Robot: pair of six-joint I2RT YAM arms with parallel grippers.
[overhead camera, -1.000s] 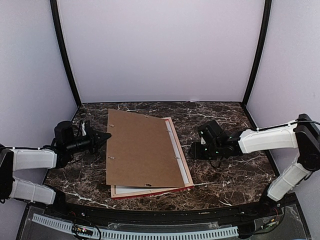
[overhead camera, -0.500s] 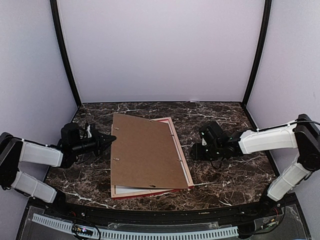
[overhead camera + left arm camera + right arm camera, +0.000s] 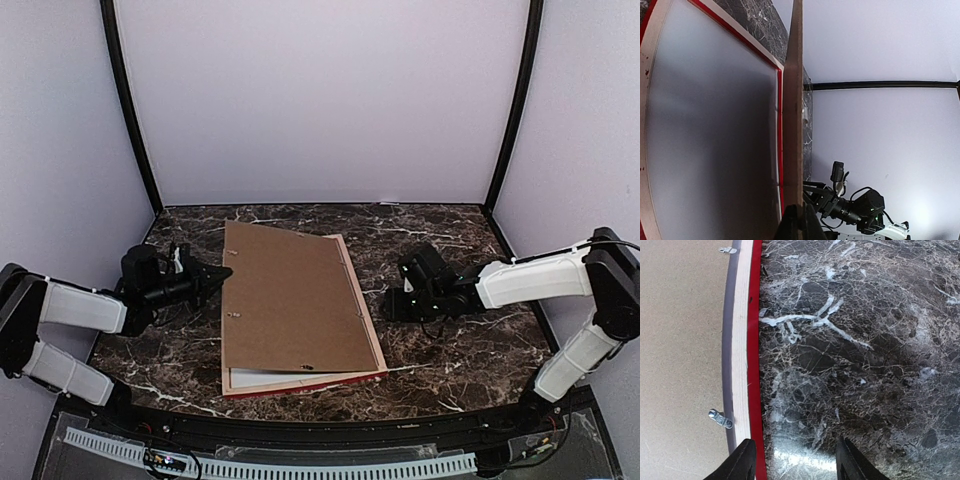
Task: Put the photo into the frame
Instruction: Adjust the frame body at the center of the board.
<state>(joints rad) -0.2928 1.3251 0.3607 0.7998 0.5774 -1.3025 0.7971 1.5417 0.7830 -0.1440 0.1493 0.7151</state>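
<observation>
Left hand (image 3: pixel 214 272) clenched on thin brown board (image 3: pixel 295 300); right hand (image 3: pixel 796 456) released beside red frame (image 3: pixel 754 365).

Red-fronted frame (image 3: pixel 742 340) flat, face down, pale wooden back up; white-backed photo (image 3: pixel 715 140) inside it.

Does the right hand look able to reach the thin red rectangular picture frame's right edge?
Probably yes: the open right hand hovers at the edge of the red frame, nothing between.

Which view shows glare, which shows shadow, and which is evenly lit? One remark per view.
Right wrist: pale glare on the marble table near the bottom edge. Left wrist: the brown board shades the white sheet beneath it, darkest beside the board. Top external: soft, even light.
</observation>
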